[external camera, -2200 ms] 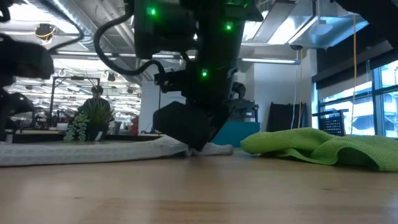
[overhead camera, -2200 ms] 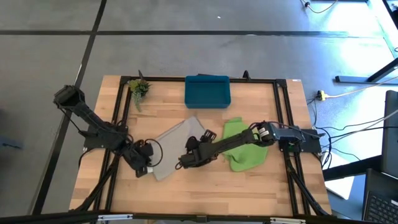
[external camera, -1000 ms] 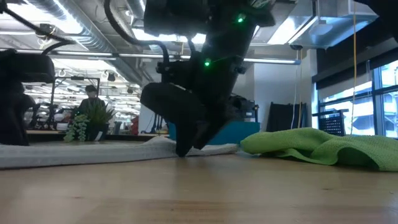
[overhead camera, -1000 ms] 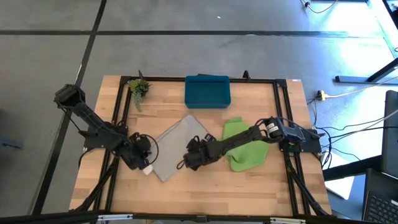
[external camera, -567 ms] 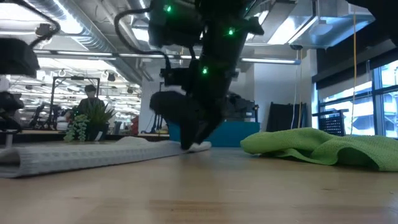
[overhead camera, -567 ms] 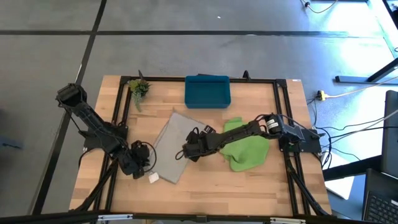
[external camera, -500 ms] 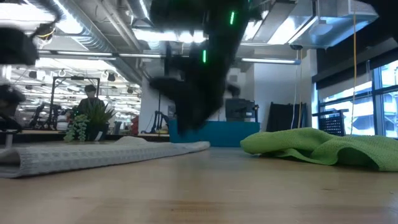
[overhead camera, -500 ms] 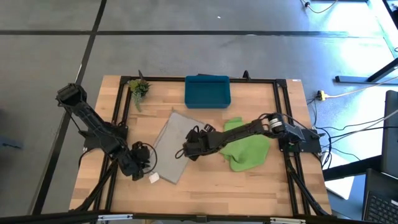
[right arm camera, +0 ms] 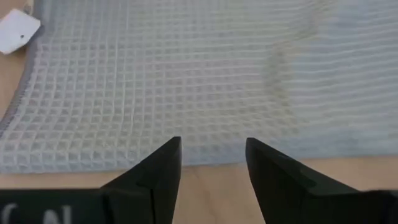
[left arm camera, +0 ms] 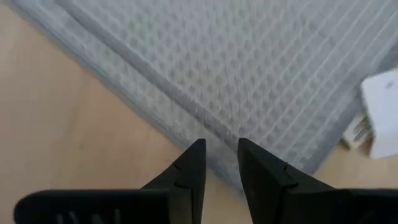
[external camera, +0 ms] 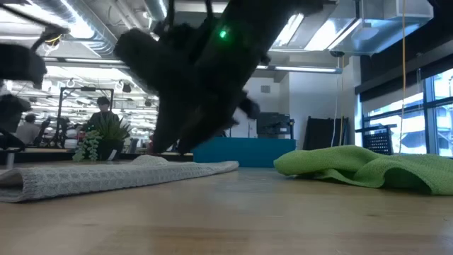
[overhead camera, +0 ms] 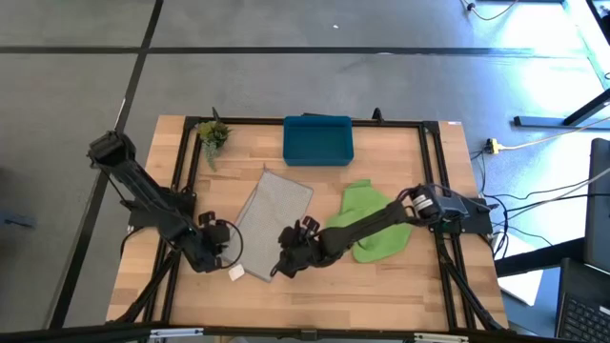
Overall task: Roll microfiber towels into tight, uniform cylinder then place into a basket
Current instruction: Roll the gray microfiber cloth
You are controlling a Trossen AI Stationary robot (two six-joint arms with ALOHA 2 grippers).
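The light grey towel (overhead camera: 274, 224) lies spread flat on the table, its long sides running from far to near; it also shows in the low view (external camera: 120, 176). The lime green towel (overhead camera: 374, 229) lies crumpled to its right. The teal basket (overhead camera: 318, 140) stands at the far edge. My left gripper (overhead camera: 224, 250) is open a little over the grey towel's left long edge (left arm camera: 186, 118), near its near corner. My right gripper (overhead camera: 286, 263) is open at the towel's near right corner, its fingers (right arm camera: 163, 167) just short of the towel's edge (right arm camera: 186, 155).
A small green plant sprig (overhead camera: 212, 135) stands at the far left corner. A white tag (overhead camera: 234, 273) sticks out at the grey towel's near left corner. A black frame rail (overhead camera: 181, 181) runs along the table's sides. People show in the room behind (external camera: 102, 106).
The grey towel has been swung about and laid out flat, its near end shifted toward the table's right. My right gripper has risen off the towel's right edge, leaving it flat, and gone toward the table's near edge. My left gripper has stayed by the near left corner.
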